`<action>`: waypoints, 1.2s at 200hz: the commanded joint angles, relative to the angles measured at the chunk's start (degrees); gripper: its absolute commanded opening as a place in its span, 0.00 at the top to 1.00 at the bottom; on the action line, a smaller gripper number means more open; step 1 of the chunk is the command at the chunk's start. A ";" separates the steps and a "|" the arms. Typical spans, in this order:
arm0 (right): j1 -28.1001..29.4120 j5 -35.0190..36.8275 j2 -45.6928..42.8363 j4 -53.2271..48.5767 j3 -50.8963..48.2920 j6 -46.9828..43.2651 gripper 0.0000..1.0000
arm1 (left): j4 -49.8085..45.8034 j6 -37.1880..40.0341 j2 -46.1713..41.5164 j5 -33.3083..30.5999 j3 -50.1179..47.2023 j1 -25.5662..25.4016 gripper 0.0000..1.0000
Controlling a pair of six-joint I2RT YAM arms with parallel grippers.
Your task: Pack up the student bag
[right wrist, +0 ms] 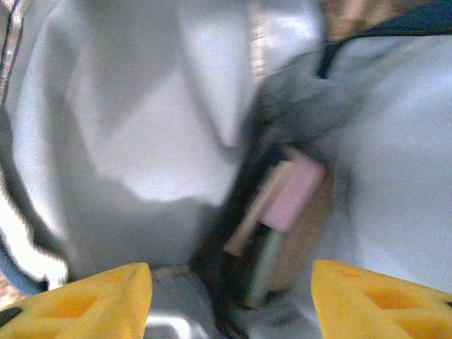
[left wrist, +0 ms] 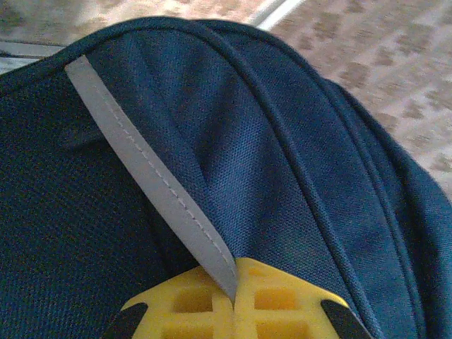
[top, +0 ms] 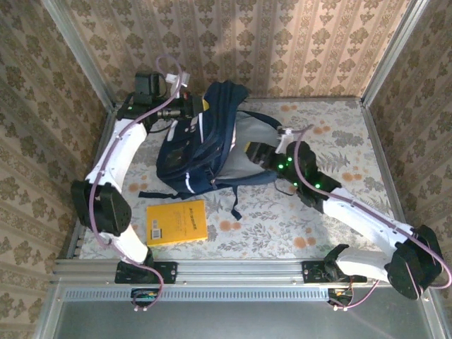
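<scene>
The student bag (top: 201, 145), dark navy with thin pale stripes, lies in the middle of the table with its mouth facing right and its grey lining (top: 247, 134) showing. My left gripper (top: 185, 107) is at the bag's far top edge. Its yellow fingers (left wrist: 191, 304) are shut on the navy fabric (left wrist: 296, 176) where a grey stripe (left wrist: 141, 162) runs in between them. My right gripper (right wrist: 229, 289) stands open at the bag's mouth (top: 258, 152), with nothing between its fingers. Inside against the grey lining (right wrist: 141, 106) stand a few thin items, one of them pink-topped (right wrist: 296, 191).
A yellow book (top: 176, 222) lies flat on the floral table near the front left, beside the left arm's base. Dark bag straps (top: 233, 201) trail toward the front. Metal frame rails and patterned walls close in the table.
</scene>
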 commanded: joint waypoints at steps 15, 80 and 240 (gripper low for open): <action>-5.77 1.88 -3.16 -12.17 -1.31 -4.42 0.44 | -2.31 1.15 6.49 -16.28 2.74 1.06 1.00; -14.96 -0.10 9.73 -25.82 8.04 -9.02 0.47 | 1.12 -3.73 6.05 -20.74 -1.42 -1.92 0.49; -26.95 -1.62 62.52 -49.89 55.38 -22.08 0.30 | 18.15 -15.40 -20.27 -20.93 -37.03 -13.71 0.40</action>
